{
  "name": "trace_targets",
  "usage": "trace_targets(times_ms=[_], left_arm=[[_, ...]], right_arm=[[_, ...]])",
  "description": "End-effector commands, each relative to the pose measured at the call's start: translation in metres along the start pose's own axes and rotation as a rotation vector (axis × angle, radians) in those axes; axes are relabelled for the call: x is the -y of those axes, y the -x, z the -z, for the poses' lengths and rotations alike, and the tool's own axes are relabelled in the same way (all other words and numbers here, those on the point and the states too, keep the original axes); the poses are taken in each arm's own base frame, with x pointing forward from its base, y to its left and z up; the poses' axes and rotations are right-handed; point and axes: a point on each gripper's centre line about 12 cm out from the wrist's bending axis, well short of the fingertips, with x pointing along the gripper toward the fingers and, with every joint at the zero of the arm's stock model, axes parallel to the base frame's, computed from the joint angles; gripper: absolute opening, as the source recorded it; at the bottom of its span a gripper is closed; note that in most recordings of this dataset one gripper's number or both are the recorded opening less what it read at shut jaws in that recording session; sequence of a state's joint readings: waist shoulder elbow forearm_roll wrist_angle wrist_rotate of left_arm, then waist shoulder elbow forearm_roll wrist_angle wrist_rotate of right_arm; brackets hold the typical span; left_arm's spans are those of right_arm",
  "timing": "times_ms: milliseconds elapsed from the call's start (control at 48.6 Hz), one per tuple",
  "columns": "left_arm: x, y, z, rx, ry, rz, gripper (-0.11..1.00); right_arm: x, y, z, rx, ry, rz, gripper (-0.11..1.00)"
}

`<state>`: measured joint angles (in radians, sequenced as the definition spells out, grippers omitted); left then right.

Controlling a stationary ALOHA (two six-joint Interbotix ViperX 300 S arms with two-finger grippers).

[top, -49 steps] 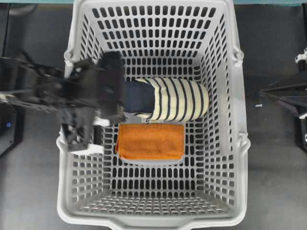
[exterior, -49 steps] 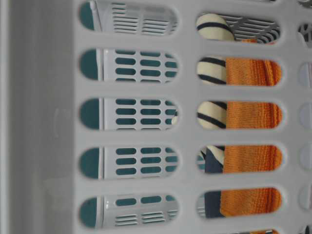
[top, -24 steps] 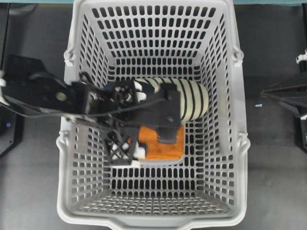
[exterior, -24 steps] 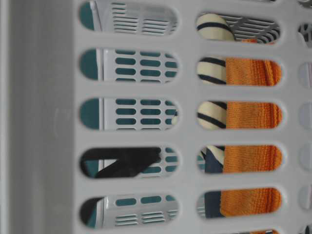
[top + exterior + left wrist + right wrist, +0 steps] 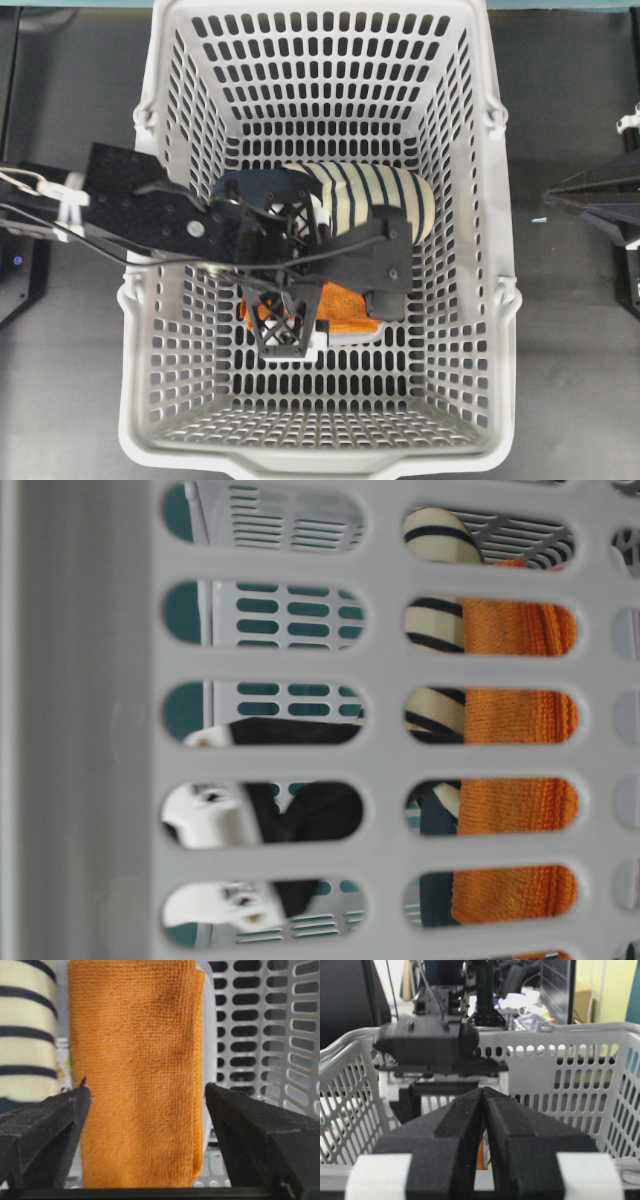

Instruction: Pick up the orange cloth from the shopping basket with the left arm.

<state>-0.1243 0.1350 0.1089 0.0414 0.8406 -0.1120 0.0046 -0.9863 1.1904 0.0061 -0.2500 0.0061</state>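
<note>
Inside the shopping basket [image 5: 470, 200], on top of a white item, the orange cloth [image 5: 137, 1075] lies folded flat, just apart from the long side of the striped slipper [image 5: 385, 200]. The left end effector [image 5: 145, 1105] hangs above the cloth with its jaws spread wide, one finger on each long edge, so the cloth sits squarely between them. I judge this as the approach step, just short of the grasp: the next move calls for a straight descent until the fingertips reach the fabric, then a close across the cloth's narrow width.

Beside the cloth, the slipper crowds one finger's side, and that finger could catch its cream fabric on the way down. On the cloth's other side lies only open basket floor. Outside the basket, beyond its wall, the right end effector [image 5: 484, 1125] rests with fingers pressed together, well apart from the cloth.
</note>
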Motion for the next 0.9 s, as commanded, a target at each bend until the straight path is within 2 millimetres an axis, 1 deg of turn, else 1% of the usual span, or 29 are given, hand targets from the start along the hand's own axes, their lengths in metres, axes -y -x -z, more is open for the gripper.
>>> trace_targets(times_ms=[0,165,288,535,658,720,761,823,884], left_arm=[[0.001,-0.002,-0.001,0.000,-0.002,-0.001,0.89],[0.001,-0.020,0.007,-0.046,-0.002,-0.005,0.89],[0.001,-0.028,0.012,-0.067,-0.004,-0.006,0.89],[0.001,-0.030,0.017,-0.070,0.006,-0.007,0.88],[0.002,-0.030,0.017,-0.069,0.000,-0.005,0.85],[0.001,-0.030,0.017,-0.070,0.002,-0.006,0.79],[0.002,-0.030,0.017,-0.069,-0.001,-0.005,0.73],[0.002,-0.029,0.016,-0.067,-0.004,-0.005,0.60],[0.002,-0.023,0.012,-0.050,-0.007,-0.004,0.45]], right_arm=[[0.000,-0.001,-0.002,0.008,-0.002,-0.001,0.00],[0.000,-0.001,-0.002,0.008,-0.002,-0.001,0.00],[0.000,-0.001,-0.002,0.006,-0.002,-0.001,0.00],[0.000,-0.001,-0.002,0.006,-0.002,-0.001,0.00],[0.000,-0.001,-0.002,0.006,-0.003,-0.001,0.00],[0.000,-0.001,-0.002,0.008,-0.005,-0.001,0.00],[0.000,-0.001,-0.002,0.008,-0.003,-0.001,0.00],[0.000,-0.001,-0.002,0.009,-0.005,-0.001,0.00],[0.000,-0.001,-0.002,0.009,-0.006,0.000,0.00]])
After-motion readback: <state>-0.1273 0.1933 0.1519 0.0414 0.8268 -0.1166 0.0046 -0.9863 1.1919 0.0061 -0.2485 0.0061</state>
